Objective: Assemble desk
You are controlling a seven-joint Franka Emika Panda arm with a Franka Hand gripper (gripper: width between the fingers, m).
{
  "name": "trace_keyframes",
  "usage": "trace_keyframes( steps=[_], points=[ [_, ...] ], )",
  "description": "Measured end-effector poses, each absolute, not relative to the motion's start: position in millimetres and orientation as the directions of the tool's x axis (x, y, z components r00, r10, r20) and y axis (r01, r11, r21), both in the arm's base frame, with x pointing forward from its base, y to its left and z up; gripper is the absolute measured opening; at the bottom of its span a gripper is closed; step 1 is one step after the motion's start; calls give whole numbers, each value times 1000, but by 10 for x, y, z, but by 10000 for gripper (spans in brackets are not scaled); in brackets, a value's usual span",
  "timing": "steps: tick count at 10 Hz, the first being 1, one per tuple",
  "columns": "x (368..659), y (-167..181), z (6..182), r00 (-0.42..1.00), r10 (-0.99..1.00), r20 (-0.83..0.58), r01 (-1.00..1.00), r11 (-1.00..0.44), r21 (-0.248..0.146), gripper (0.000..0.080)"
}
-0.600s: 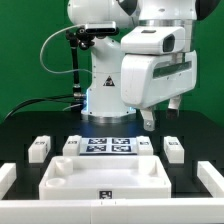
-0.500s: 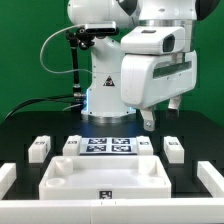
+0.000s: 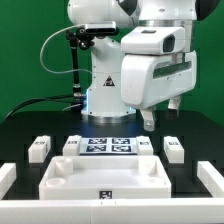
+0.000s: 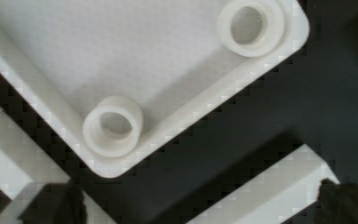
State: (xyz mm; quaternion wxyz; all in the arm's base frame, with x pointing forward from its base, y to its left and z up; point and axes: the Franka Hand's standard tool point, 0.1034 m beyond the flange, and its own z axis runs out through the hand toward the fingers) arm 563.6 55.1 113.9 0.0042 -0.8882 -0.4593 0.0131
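- Desk panel [image 3: 105,178] lies flat on the black table [image 3: 25,125], at the near middle of the exterior view, socket side up.
- The wrist view shows one corner of the panel [image 4: 149,60] with two raised ring sockets [image 4: 256,25] [image 4: 114,125] – both empty.
- Four legs lie loose in a row behind the panel, none fitted. The outer left leg [image 3: 40,148] and inner left leg [image 3: 72,146] are on the exterior view's left. The inner right leg [image 3: 146,147] and outer right leg [image 3: 173,150] are on its right.
- Marker board [image 3: 108,147] lies between the two inner legs, just beside each, right behind the panel's far edge.
- Gripper [image 3: 152,120] hangs above the table, by the panel's near right corner and well clear of the panel.
- In the wrist view the gripper [image 4: 194,205] looks down on the panel corner. The dark fingertips [image 4: 43,205] sit at opposite sides of the frame – spread wide, with a white bar and table between them.
- It holds nothing and touches nothing.
- The white robot arm [image 3: 150,65] fills the upper middle of the exterior view, against a green backdrop [image 3: 20,50].
- White bars [image 3: 6,180] run along both side edges of the table; what they are is unclear.
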Motion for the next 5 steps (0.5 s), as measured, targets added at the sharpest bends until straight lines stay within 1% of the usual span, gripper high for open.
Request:
trace_keyframes(
  steps=[1, 2, 3, 4, 5],
  points=[
    [5565, 398, 1090, 523, 853, -6, 852, -523, -15, 650],
    [5433, 216, 1035, 438, 899, -6, 899, -438, -25, 650],
    [5336, 68, 999, 336, 942, -9, 941, -336, -37, 650],
    [5281, -40, 974, 238, 971, -4, 971, -238, -37, 650],
    [5169, -172, 885, 118, 993, 3, 992, -117, -39, 650]
  ],
)
